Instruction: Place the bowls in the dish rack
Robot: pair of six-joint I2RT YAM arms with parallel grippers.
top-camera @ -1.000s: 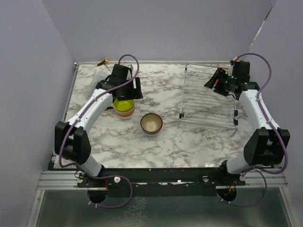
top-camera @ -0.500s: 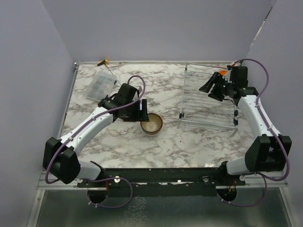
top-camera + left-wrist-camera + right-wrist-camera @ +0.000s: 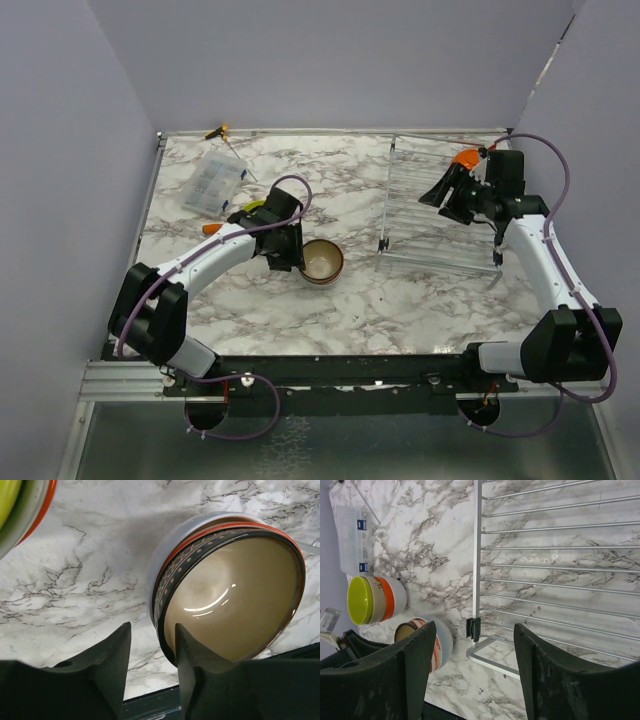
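A beige-lined bowl (image 3: pixel 235 600) with a dark patterned band and orange rim is nested in a white bowl (image 3: pixel 322 262) at mid-table. My left gripper (image 3: pixel 152 626) (image 3: pixel 288 255) is open astride its near rim. One finger is inside the bowl and the other is outside, with a gap to the rim. A stack of bowls topped by a lime green one (image 3: pixel 367 600) (image 3: pixel 256 206) stands behind the left arm. My right gripper (image 3: pixel 475 626) (image 3: pixel 440 192) hangs open and empty over the middle of the wire dish rack (image 3: pixel 476 555) (image 3: pixel 440 215).
A clear plastic compartment box (image 3: pixel 213 180) lies at the back left. A small yellow-handled tool (image 3: pixel 216 131) sits at the far edge. An orange shape (image 3: pixel 465 158) shows by the right wrist at the rack's far side. Purple walls close in on three sides.
My left arm swung from over the lime-topped stack down to the patterned bowl, and its jaws narrowed around the rim. The right gripper shifted only slightly above the rack.
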